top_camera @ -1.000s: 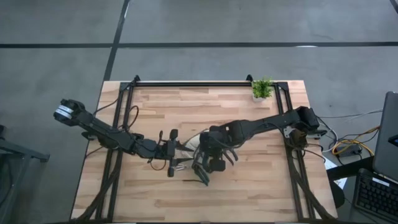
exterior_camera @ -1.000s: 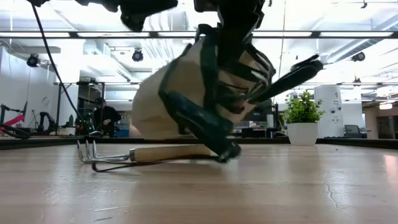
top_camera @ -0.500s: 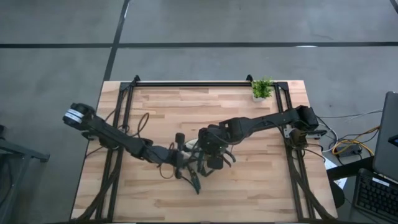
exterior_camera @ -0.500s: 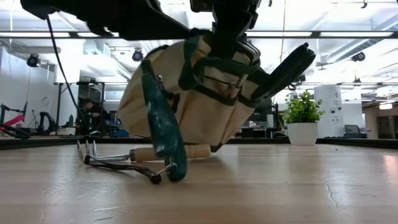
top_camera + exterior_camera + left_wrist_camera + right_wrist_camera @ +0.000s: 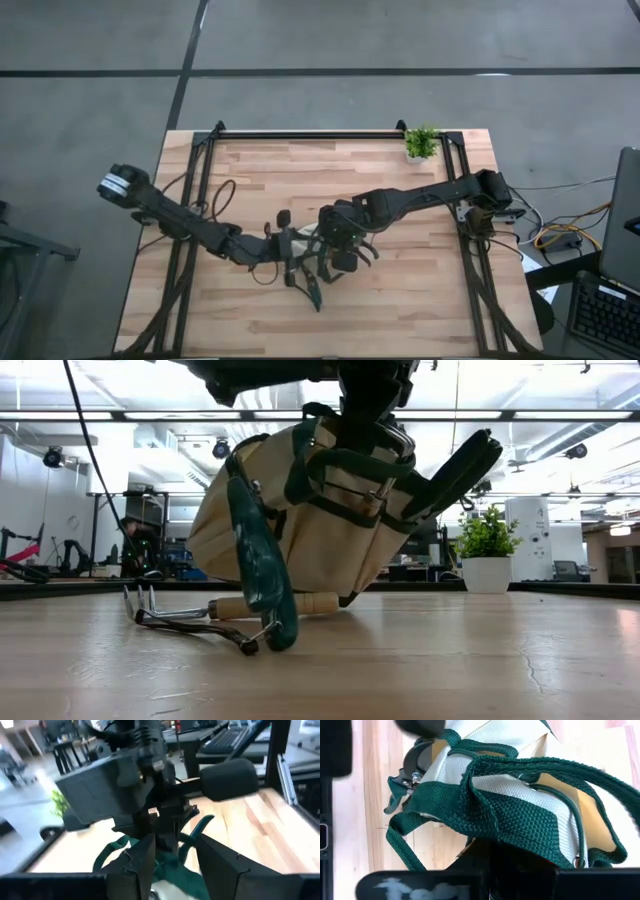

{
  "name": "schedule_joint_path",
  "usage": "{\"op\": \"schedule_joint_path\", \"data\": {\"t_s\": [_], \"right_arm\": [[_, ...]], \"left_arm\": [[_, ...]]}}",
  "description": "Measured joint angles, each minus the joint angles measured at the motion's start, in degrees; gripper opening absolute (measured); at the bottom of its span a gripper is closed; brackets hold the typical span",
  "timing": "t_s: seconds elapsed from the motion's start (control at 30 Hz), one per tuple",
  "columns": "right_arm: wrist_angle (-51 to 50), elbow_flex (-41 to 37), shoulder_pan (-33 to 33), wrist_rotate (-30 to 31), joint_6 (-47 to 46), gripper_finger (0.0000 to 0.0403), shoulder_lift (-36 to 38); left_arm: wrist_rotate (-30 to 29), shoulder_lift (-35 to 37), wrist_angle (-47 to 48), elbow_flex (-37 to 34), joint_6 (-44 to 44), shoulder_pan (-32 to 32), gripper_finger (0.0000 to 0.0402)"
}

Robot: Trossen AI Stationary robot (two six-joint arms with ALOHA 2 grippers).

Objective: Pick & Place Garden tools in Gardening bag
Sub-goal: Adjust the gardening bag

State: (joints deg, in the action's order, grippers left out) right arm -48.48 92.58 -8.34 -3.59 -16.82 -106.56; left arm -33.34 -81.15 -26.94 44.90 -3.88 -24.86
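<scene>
So the left pincer [image 5: 290, 250] sits mid-surface, right up against the bag [image 5: 300, 530], fingers partly apart; can't tell if it grips anything. A teal-handled tool [image 5: 262, 575] hangs down the bag's side, tip touching the surface [image 5: 450, 660]. Behind it, a wooden-handled rake [image 5: 215, 610] lies flat. The right pincer [image 5: 335, 240] is clenched on the bag's green strap [image 5: 520, 820], holding the bag tilted. A potted plant [image 5: 488, 550] stands well off to the right.
</scene>
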Motion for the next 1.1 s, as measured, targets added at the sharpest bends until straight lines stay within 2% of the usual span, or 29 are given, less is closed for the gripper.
{"op": "schedule_joint_path", "data": {"t_s": [0.17, 0.27, 0.57, 0.73, 0.9, 1.1], "right_arm": [[2.0, 0.0, 0.0, 0.4, -1.5, 0.0008, -0.3], [2.6, 0.0, 0.0, 0.5, -2.5, 0.0008, -0.4], [3.2, -0.2, 0.0, 2.1, -5.2, 0.0008, -0.4], [4.4, -0.3, 0.0, 2.3, -5.6, 0.0008, -0.5], [5.1, -0.5, 0.0, 2.3, -6.3, 0.0008, -0.5], [7.5, -0.5, 0.0, 2.2, -7.6, 0.0008, -0.5]], "left_arm": [[0.2, -1.9, 2.2, 0.4, 7.0, 0.3, 0.0149], [-0.4, -3.0, 3.7, 1.4, 10.3, 0.5, 0.0166], [-14.1, -4.8, 6.7, 3.5, 13.9, -0.1, 0.0279], [-11.0, -4.8, 6.5, 3.5, 14.7, -0.1, 0.0311], [-9.4, -4.9, 6.9, 3.5, 15.3, -0.2, 0.0312], [-10.2, -7.1, 7.3, 3.5, 15.6, -0.1, 0.0311]]}}
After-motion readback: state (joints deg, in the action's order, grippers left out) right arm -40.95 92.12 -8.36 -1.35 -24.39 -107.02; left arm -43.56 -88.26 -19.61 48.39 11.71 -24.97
